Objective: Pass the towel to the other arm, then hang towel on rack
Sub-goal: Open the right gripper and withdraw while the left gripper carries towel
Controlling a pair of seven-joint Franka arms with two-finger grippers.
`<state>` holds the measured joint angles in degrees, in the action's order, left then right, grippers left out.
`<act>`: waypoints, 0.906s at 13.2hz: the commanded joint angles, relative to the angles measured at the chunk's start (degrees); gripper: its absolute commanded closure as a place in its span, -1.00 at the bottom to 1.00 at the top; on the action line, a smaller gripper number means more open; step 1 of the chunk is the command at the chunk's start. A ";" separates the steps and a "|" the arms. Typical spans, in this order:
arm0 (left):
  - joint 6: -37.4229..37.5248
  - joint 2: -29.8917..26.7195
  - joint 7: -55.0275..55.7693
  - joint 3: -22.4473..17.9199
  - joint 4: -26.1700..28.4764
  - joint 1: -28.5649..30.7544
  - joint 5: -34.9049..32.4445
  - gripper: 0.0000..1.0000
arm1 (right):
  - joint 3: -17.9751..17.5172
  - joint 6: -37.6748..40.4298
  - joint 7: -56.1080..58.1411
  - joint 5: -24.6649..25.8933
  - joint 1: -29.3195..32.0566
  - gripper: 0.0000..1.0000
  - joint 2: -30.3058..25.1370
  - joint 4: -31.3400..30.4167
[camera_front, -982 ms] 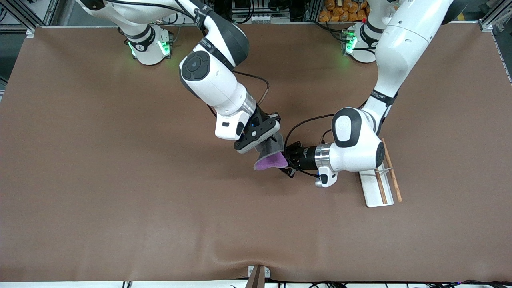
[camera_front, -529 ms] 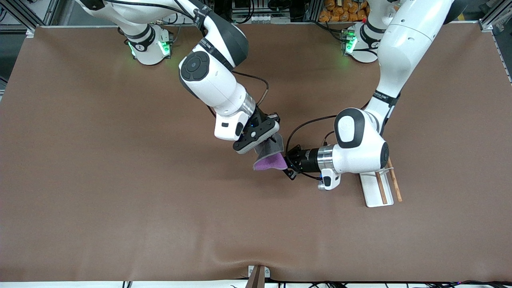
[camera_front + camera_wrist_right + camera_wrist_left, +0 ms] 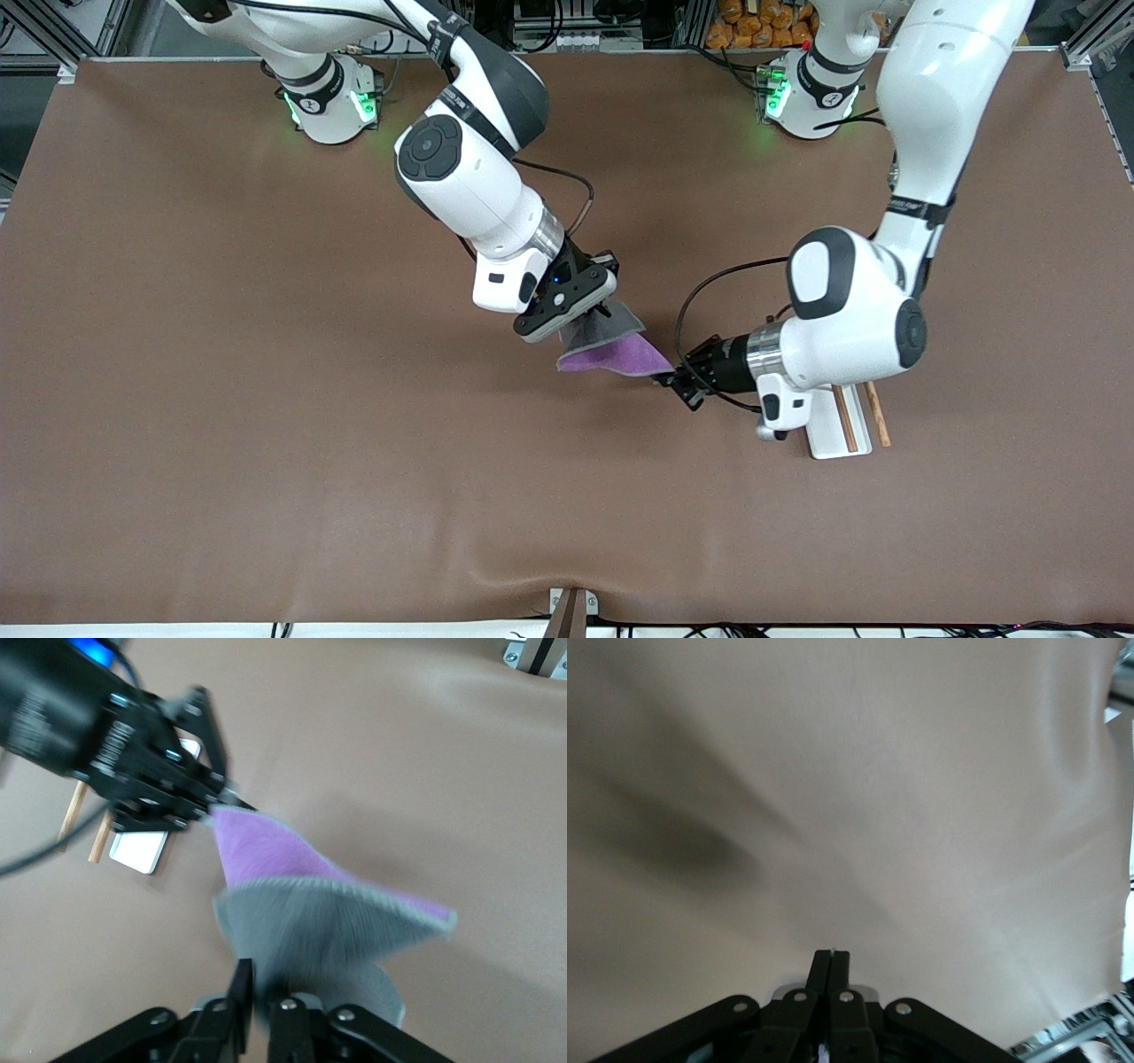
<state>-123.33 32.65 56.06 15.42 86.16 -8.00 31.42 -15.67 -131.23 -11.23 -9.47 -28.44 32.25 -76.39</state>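
Over the middle of the brown table (image 3: 266,399), the towel (image 3: 611,353) is stretching between the two pincers, clear of the tabletop. The left gripper (image 3: 666,379), reaching steeply down from the left arm's end, is pinching one corner of the towel with its fingers pressed tight together; in the left wrist view the two black fingers (image 3: 831,967) are meeting with no gap. From that corner the cloth is fanning out away from the left gripper, purple face turned toward the front camera and grey face above it, up to the right gripper (image 3: 592,321).

The right gripper is pointing down over the towel's grey end. In the right wrist view its fingers (image 3: 241,992) are standing a little apart with grey cloth bunching just past them; whether they are gripping the towel cannot be told.

The rack (image 3: 837,424) is sitting on the table under the left arm's wrist, toward the left arm's end, well apart from the towel. Its white base and two brown rods are partly showing beside the wrist.
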 commanded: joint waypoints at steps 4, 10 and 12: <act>8.28 -8.11 -1.90 -0.04 0.41 3.16 -10.83 1.00 | -0.33 1.07 -0.37 0.59 2.15 -1.00 -0.34 0.72; 13.12 -11.99 -11.66 0.57 0.59 3.95 -27.34 1.00 | -0.41 6.16 -0.20 0.33 5.58 -1.00 -2.36 0.63; 13.99 -11.82 -12.90 0.57 0.67 3.87 -28.96 1.00 | -0.50 8.00 -0.20 0.33 6.90 -1.00 -3.15 0.63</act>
<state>-110.60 21.92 44.87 15.67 85.88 -4.30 4.61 -15.40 -125.51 -11.16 -9.47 -23.18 30.78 -75.43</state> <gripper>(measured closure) 0.982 0.000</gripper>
